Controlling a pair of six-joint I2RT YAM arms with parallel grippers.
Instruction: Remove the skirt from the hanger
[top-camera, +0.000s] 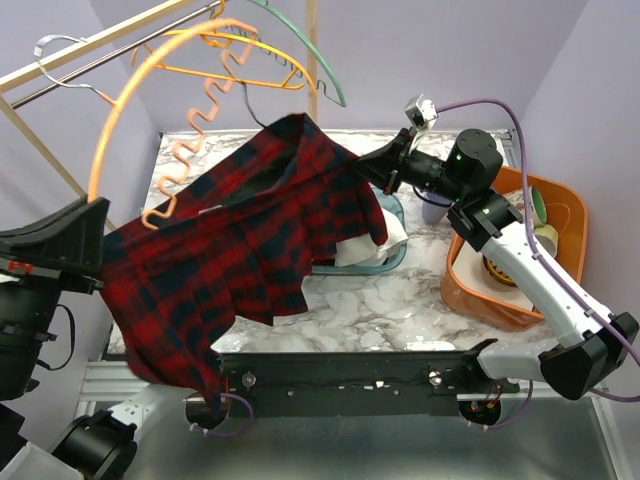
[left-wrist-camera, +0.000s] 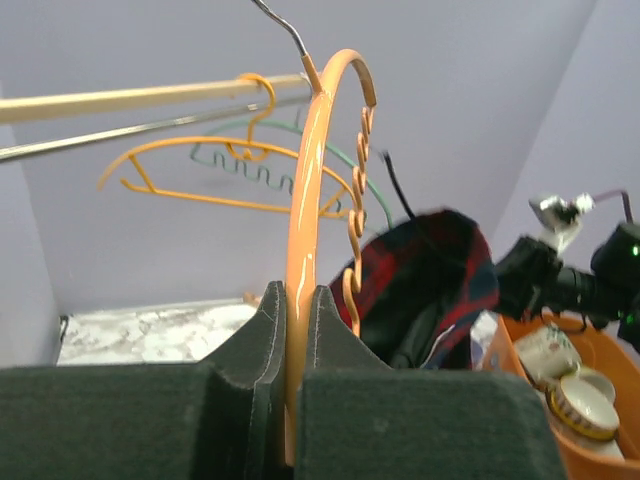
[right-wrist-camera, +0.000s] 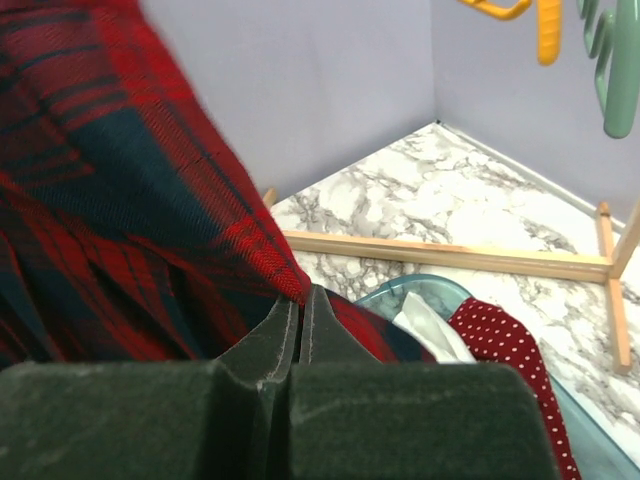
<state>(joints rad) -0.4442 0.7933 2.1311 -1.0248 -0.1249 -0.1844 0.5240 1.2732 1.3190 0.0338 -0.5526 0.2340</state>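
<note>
Right gripper (top-camera: 372, 172), seen from above, pinches the top corner of the plaid skirt (top-camera: 240, 240). The cloth sags low toward the left gripper (top-camera: 92, 215), which is clamped on the orange hanger (top-camera: 108, 130). Your left wrist camera shows its jaws tight round the hanger's arc. Your right wrist camera shows fabric nipped between closed fingers, above a teal basin (right-wrist-camera: 430, 288). The cloth seems snagged at the hanger's lower end; pull too hard and it could slip your thin pinch or twist the hanger.

Bright even light, soft shadows, wrist foregrounds blurred
</note>
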